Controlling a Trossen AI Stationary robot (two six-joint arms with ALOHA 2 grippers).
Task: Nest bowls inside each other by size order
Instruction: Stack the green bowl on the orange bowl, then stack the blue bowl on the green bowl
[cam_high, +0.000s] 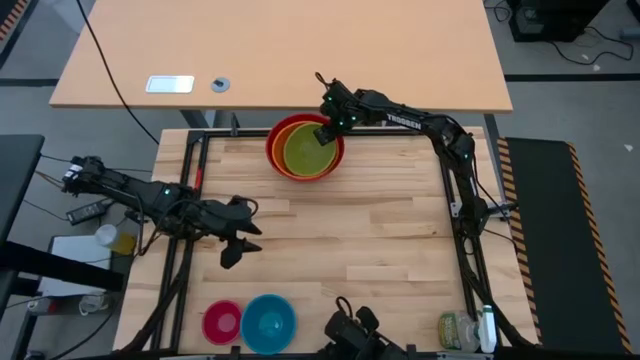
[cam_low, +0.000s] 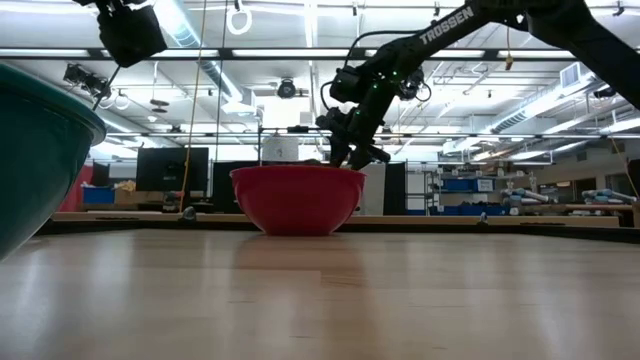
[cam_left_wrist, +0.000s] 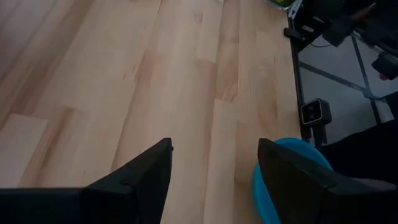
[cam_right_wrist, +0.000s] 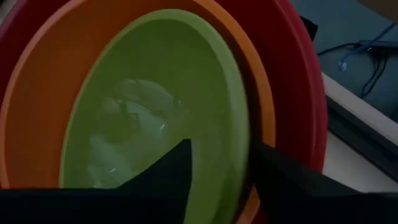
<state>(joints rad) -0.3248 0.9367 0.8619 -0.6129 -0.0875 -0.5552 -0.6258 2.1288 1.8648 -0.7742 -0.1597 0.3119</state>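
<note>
The red bowl (cam_high: 274, 150) stands at the table's far middle with the orange bowl (cam_high: 283, 135) and the lime green bowl (cam_high: 303, 152) nested in it. My right gripper (cam_high: 326, 131) is open over their far right rim. In the right wrist view one finger (cam_right_wrist: 177, 171) is inside the green bowl (cam_right_wrist: 149, 118) and the other (cam_right_wrist: 280, 171) is outside its rim (cam_right_wrist: 244, 134); I cannot tell if either touches it. The blue bowl (cam_high: 268, 322) and the pink bowl (cam_high: 222, 321) stand side by side at the near edge. My left gripper (cam_high: 236, 243) is open and empty above the table, left of the middle.
The black frame rails (cam_high: 200, 150) run along the table's edges. A camera mount (cam_high: 352, 328) stands at the near edge, right of the blue bowl. A bottle and clutter (cam_high: 465, 330) lie at the near right corner. Bare wood (cam_high: 380, 230) lies between the stack and the near bowls.
</note>
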